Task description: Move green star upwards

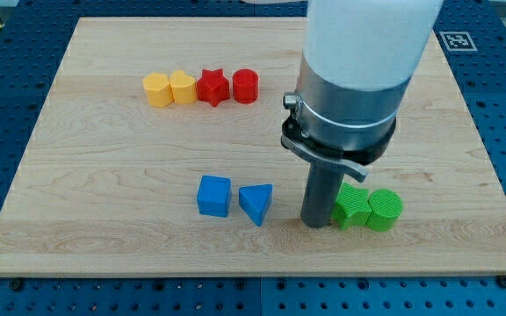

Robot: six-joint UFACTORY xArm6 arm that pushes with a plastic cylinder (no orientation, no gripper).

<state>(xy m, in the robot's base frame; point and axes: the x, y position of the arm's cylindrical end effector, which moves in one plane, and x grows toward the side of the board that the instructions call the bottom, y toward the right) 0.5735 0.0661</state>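
The green star (351, 207) lies at the lower right of the wooden board (104, 175), touching a green cylinder (384, 211) on its right. My tip (317, 222) stands on the board just left of the green star, touching or nearly touching its left side. The arm's wide body hides the board above the star.
A blue cube (213, 196) and a blue triangle (256, 203) lie left of the tip. In the upper left a row holds a yellow hexagon (156, 89), a yellow heart (182, 87), a red star (213, 87) and a red cylinder (245, 86).
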